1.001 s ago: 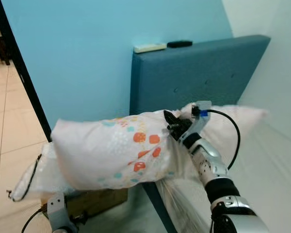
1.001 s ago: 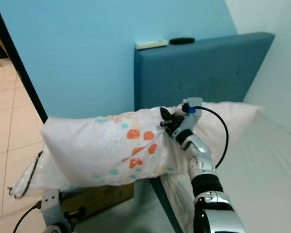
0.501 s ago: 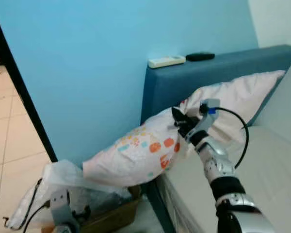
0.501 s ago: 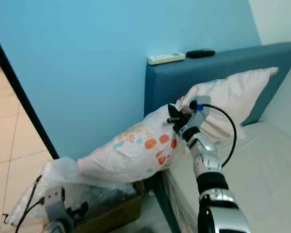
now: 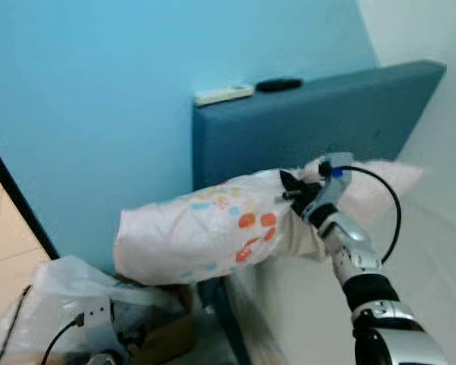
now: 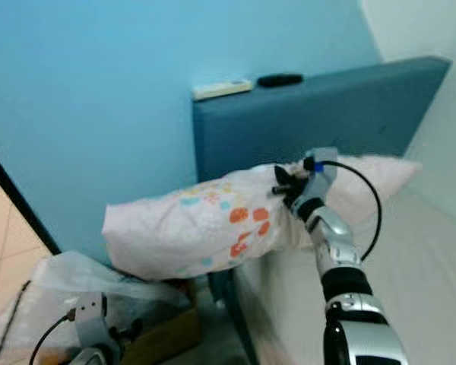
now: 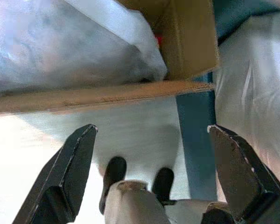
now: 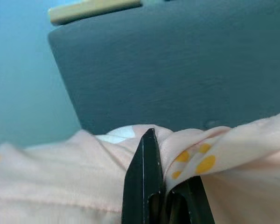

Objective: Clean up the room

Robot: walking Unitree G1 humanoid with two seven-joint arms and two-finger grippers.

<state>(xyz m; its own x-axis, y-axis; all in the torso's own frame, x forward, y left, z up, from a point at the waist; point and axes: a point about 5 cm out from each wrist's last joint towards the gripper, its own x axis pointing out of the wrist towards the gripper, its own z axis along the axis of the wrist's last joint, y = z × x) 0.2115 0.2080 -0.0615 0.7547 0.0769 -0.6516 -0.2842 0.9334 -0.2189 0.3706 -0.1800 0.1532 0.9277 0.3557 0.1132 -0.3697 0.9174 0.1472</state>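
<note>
A white pillow (image 5: pixel 205 232) printed with orange and teal dots hangs in the air beside the bed, its long body sticking out to the left past the mattress edge. My right gripper (image 5: pixel 292 190) is shut on the pillow's middle, with cloth bunched between the fingers (image 8: pixel 147 182). The pillow's other half is in front of the blue headboard (image 5: pixel 311 122) just behind that gripper. My left gripper (image 7: pixel 151 175) hangs low and open above the floor, next to a cardboard box (image 7: pixel 186 51).
A white remote (image 5: pixel 223 94) and a black remote (image 5: pixel 280 84) lie on top of the headboard. A clear plastic bag (image 5: pixel 68 293) covers the box on the floor at the lower left. The white mattress (image 5: pixel 433 266) fills the right side. A blue wall stands behind.
The camera has swung back and forth. The pillow stays in my right gripper and now hangs more level than half a second ago, with its left end raised.
</note>
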